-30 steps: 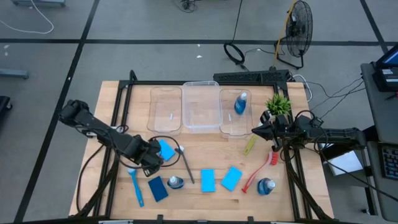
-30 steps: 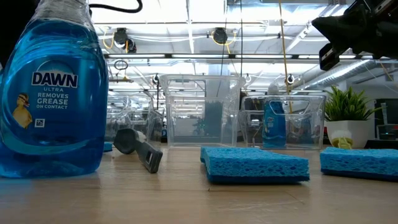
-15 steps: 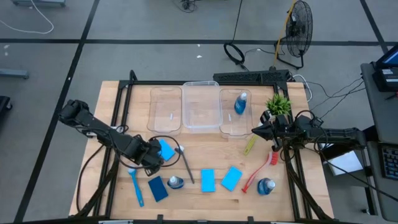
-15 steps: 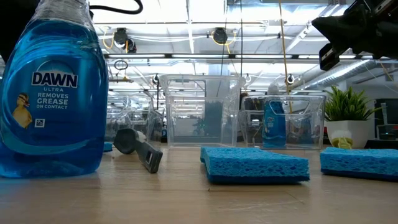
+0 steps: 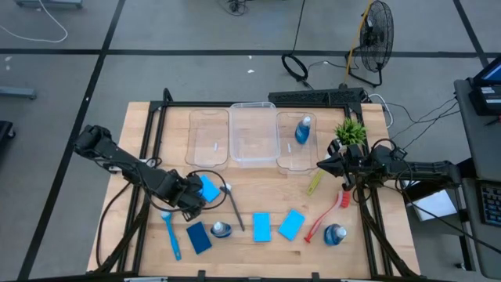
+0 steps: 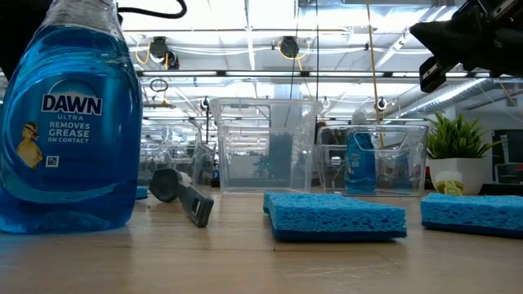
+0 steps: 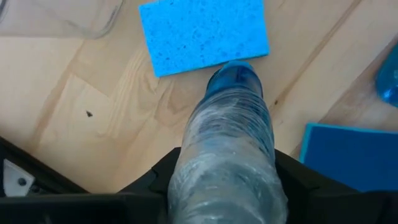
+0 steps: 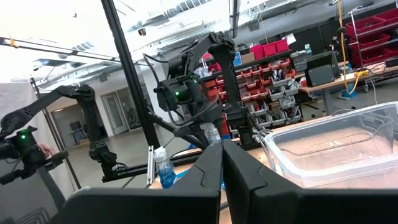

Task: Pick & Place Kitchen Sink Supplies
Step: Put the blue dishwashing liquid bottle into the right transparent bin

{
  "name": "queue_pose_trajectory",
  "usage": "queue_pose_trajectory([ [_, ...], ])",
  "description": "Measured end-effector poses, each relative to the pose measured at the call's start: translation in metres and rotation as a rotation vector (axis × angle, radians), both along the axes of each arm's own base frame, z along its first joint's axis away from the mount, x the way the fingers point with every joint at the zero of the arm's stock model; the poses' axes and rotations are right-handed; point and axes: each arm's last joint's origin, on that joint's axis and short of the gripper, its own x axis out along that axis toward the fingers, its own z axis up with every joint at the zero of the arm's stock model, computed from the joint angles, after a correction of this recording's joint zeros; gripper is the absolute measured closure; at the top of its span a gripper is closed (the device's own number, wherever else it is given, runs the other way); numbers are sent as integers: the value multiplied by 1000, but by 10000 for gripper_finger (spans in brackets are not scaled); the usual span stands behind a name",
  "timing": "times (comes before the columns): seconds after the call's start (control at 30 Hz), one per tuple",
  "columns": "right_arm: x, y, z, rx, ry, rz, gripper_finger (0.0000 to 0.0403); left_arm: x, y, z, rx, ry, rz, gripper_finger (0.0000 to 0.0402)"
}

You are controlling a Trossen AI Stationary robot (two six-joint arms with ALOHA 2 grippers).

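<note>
Left hand (image 5: 190,197) gripping bottle (image 7: 231,143), not yet lifted, sponge (image 7: 204,32) beyond

The table (image 5: 258,200) is pale wood with visible grain and a matt finish. The bins (image 5: 253,135) are clear, glossy plastic. The sponges (image 6: 335,215) look porous and rough, matt blue. The near bottle (image 6: 69,122) is smooth, shiny transparent plastic holding blue liquid, with a printed label. The bottle (image 7: 227,155) in the left gripper (image 5: 190,197) shows a clear, crinkled wrap. Both arms are matt black.
</note>
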Motion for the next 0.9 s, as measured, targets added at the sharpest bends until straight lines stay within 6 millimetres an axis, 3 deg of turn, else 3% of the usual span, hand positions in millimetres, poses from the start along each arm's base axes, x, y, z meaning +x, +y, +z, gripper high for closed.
queue_pose_trajectory([
  [0.4,0,0,0,0,0,-1,403,-9,4,38,-50,-67,-7,244],
  [0.73,0,0,0,0,0,0,403,2,9,95,-8,-343,-55,244],
  [0.9,0,0,0,0,0,-1,403,17,13,123,25,-549,-113,244],
])
